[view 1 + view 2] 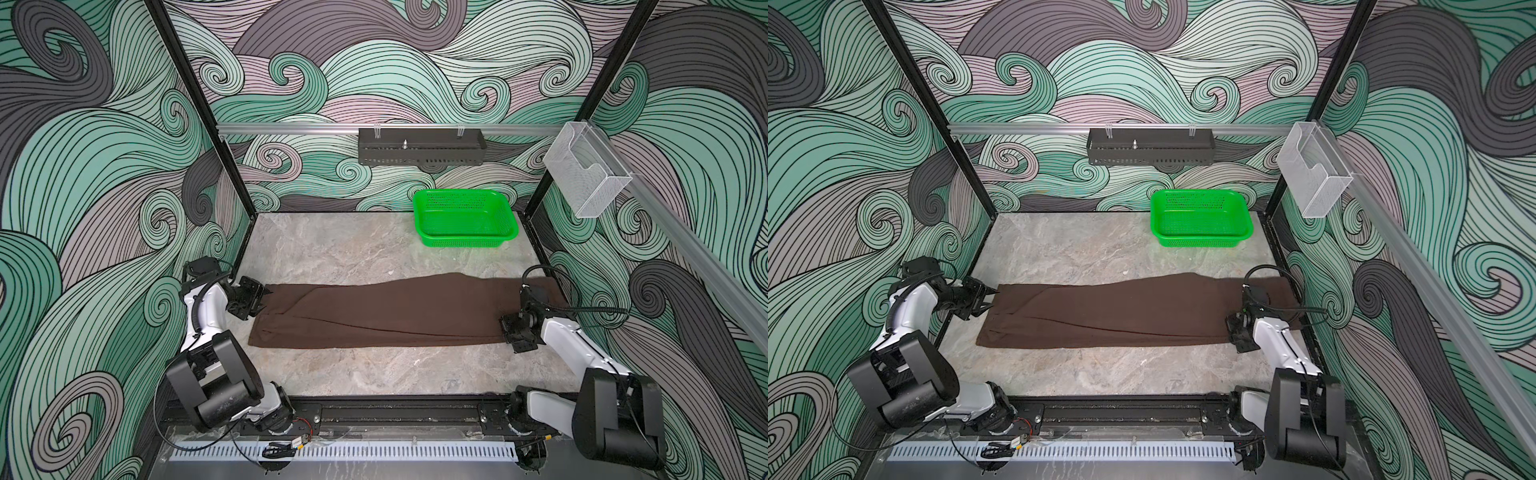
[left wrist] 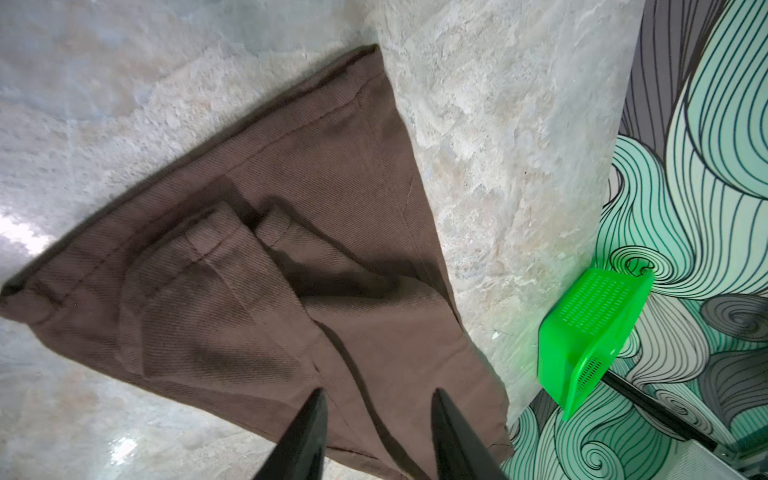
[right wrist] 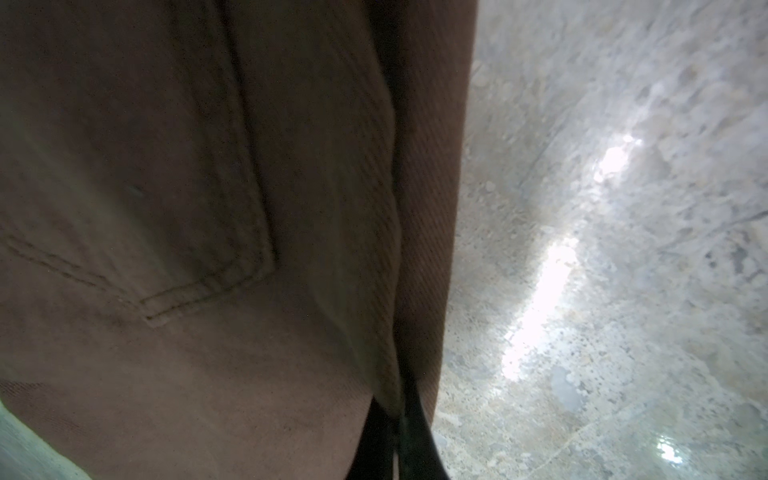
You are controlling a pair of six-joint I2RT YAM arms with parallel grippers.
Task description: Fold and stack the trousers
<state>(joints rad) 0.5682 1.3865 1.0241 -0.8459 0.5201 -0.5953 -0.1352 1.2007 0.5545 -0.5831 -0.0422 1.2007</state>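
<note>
The dark brown trousers (image 1: 374, 311) (image 1: 1121, 311) lie flat as one long strip across the table's middle, legs doubled lengthwise. My left gripper (image 1: 264, 297) (image 1: 990, 301) hovers at their left end, over the hems. In the left wrist view the left gripper (image 2: 378, 392) is open, its black fingers apart above the cloth (image 2: 291, 270) with nothing between them. My right gripper (image 1: 510, 332) sits at the right end, by the waist. In the right wrist view the right gripper (image 3: 401, 419) is shut on a fold at the trousers' edge (image 3: 166, 208), next to a stitched pocket.
A bright green perforated basket (image 1: 465, 218) (image 1: 1200, 218) (image 2: 590, 332) stands at the back right of the marble table (image 1: 332, 249). A black tray (image 1: 419, 147) hangs on the back rail and a clear holder (image 1: 586, 178) on the right rail. Patterned walls close in both sides.
</note>
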